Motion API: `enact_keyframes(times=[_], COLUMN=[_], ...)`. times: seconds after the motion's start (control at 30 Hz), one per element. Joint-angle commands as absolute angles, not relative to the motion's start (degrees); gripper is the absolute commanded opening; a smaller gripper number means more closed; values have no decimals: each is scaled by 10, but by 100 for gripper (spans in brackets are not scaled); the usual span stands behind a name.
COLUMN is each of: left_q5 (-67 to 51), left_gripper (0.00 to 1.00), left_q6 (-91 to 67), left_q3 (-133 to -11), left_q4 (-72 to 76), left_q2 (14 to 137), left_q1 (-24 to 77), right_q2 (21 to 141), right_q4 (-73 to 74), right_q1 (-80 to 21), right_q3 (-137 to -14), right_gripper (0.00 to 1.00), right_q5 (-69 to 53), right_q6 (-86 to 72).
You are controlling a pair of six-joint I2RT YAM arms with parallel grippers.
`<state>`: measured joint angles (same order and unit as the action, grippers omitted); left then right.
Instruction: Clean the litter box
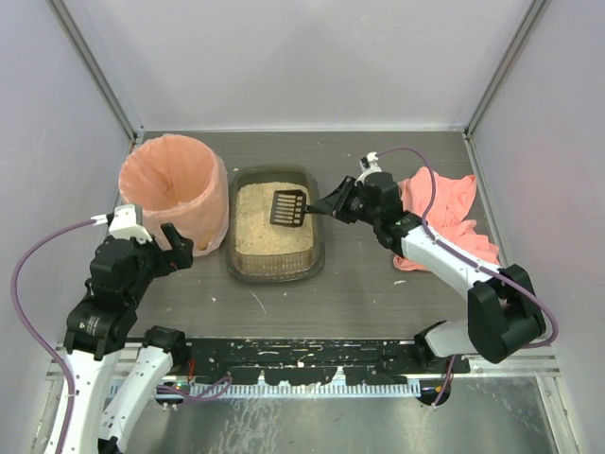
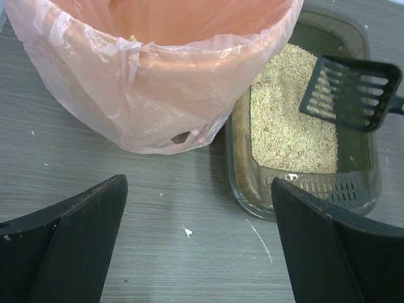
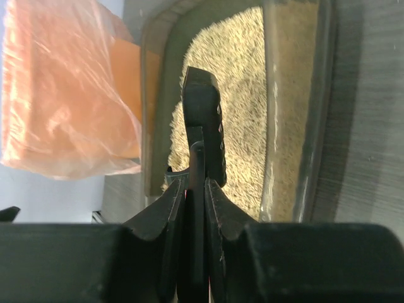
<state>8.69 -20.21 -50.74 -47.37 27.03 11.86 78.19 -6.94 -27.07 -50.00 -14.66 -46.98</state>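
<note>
Litter box point(image 1: 319, 257) under the scoop point(image 1: 288, 208) — right end effector point(image 1: 333, 205), pinching its handle, should dip shallow and level; left end effector point(image 1: 181, 248) spread.

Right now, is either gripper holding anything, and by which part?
The right gripper holds the black slotted scoop by its handle, head above the litter box. The left gripper is open, empty.

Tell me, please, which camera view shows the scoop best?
The left wrist view: the scoop faces it broadside, slots clear, above the litter box. The top view shows it whole but small, handle in the shut right gripper. The right wrist view sees it only edge-on, a thin dark blade.
</note>
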Motion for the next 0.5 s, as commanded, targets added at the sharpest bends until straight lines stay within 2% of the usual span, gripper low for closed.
enact_keyframes(times=[0.0, 0.1, 0.47], left_q5=[82, 84, 80], left_gripper=[98, 98, 98], left_q6=[-198, -198, -199], left_q3=[-509, -510, -509], left_q4=[-443, -443, -443], left_q2=[264, 262, 264], left_q1=[115, 115, 115], right_q2=[760, 754, 739], right_q4=[-60, -59, -27], right_q1=[-291, -301, -314], right_q3=[-485, -472, -464], right_gripper=[14, 23, 38], right_q5=[-119, -111, -85], right_q6=[-458, -464, -451])
